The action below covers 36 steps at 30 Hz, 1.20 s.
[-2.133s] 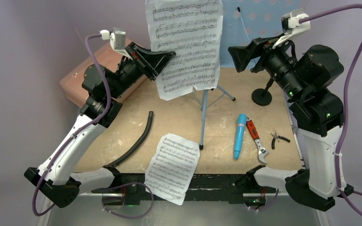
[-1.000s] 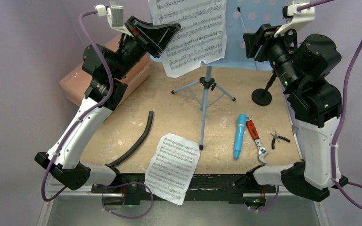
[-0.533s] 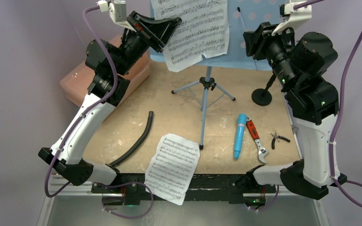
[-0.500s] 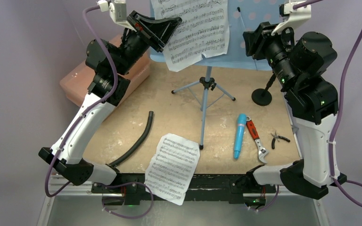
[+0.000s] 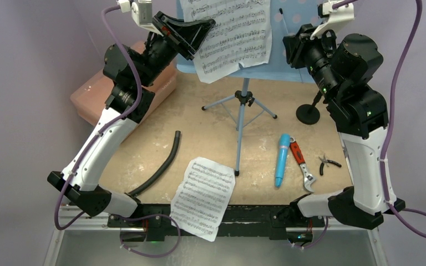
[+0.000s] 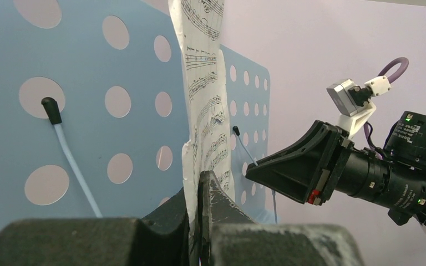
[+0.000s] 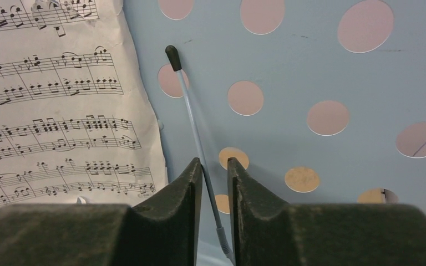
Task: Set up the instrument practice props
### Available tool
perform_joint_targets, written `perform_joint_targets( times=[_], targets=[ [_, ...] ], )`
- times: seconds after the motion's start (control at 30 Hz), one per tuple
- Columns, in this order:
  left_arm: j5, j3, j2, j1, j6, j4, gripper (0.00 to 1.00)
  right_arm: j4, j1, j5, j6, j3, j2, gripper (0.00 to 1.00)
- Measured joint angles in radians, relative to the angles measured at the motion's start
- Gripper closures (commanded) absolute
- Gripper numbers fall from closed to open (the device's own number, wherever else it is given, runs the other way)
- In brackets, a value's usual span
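The light-blue perforated music stand [image 5: 277, 62] rises on its thin tripod [image 5: 242, 105] at the back centre. My left gripper [image 5: 202, 25] is shut on the left edge of a sheet-music page [image 5: 233, 33], which hangs in front of the stand's panel [image 6: 89, 66]. The page edge [image 6: 202, 83] runs between the left gripper's fingers [image 6: 198, 180]. My right gripper [image 7: 214, 162] is open by a narrow gap, and the stand's thin wire page-holder [image 7: 191, 111] passes between its fingers. A second page [image 5: 202, 195] lies over the table's near edge. The turquoise microphone [image 5: 281, 159] lies flat. The black mic stand base [image 5: 308, 114] is behind it.
A salmon-pink case [image 5: 97, 91] sits at the back left under the left arm. A curved black hose [image 5: 161, 166] lies left of the near page. A red-handled wrench [image 5: 302, 166] and small pliers [image 5: 328, 163] lie right of the microphone.
My left gripper lifted the page up in front of the stand's panel. The right gripper rose and edged left to the wire holder, its jaws narrowing around the wire.
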<state>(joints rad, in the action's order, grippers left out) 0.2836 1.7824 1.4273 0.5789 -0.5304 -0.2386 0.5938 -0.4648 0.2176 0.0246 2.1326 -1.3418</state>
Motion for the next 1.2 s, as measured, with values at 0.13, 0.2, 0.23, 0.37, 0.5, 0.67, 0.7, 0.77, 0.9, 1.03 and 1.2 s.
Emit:
perform_joint_targets(
  times=[0.13, 0.2, 0.23, 0.37, 0.5, 0.67, 0.7, 0.77, 0.9, 1.03, 1.2],
  targets=[
    [0.000, 0.000, 0.000, 0.000, 0.001, 0.000, 1.00, -0.021, 0.000, -0.008, -0.002, -0.017, 0.006, 0.93],
    [0.002, 0.000, 0.000, 0.000, 0.002, 0.000, 1.00, -0.052, -0.001, -0.014, -0.006, -0.055, 0.023, 0.98],
    [0.006, 0.000, 0.000, 0.000, 0.003, 0.000, 1.00, -0.072, -0.001, -0.016, -0.009, -0.078, 0.037, 1.00],
    [0.031, 0.000, 0.001, 0.000, 0.010, -0.018, 1.00, -0.125, 0.000, -0.015, -0.010, -0.143, 0.089, 1.00],
    [0.058, 0.000, 0.010, 0.000, 0.011, -0.058, 1.00, -0.137, 0.000, -0.019, -0.010, -0.164, 0.101, 1.00],
    [0.061, 0.000, 0.033, 0.000, 0.011, -0.072, 1.00, -0.167, 0.000, -0.031, -0.008, -0.200, 0.119, 1.00],
    [0.061, 0.000, 0.038, 0.000, 0.011, -0.073, 1.00, -0.175, 0.000, -0.034, -0.006, -0.210, 0.126, 1.00],
    [0.061, 0.003, 0.051, 0.000, 0.011, -0.071, 1.00, -0.196, 0.000, -0.043, -0.005, -0.233, 0.142, 1.00],
    [0.061, 0.034, 0.084, 0.000, 0.011, -0.064, 1.00, -0.226, 0.000, -0.061, -0.002, -0.269, 0.168, 1.00],
    [0.060, 0.059, 0.098, 0.000, 0.010, -0.062, 1.00, -0.245, 0.001, -0.078, -0.002, -0.291, 0.180, 1.00],
    [0.065, 0.093, 0.117, 0.000, 0.009, -0.062, 1.00, -0.269, 0.001, -0.094, -0.002, -0.316, 0.195, 1.00]
  ],
)
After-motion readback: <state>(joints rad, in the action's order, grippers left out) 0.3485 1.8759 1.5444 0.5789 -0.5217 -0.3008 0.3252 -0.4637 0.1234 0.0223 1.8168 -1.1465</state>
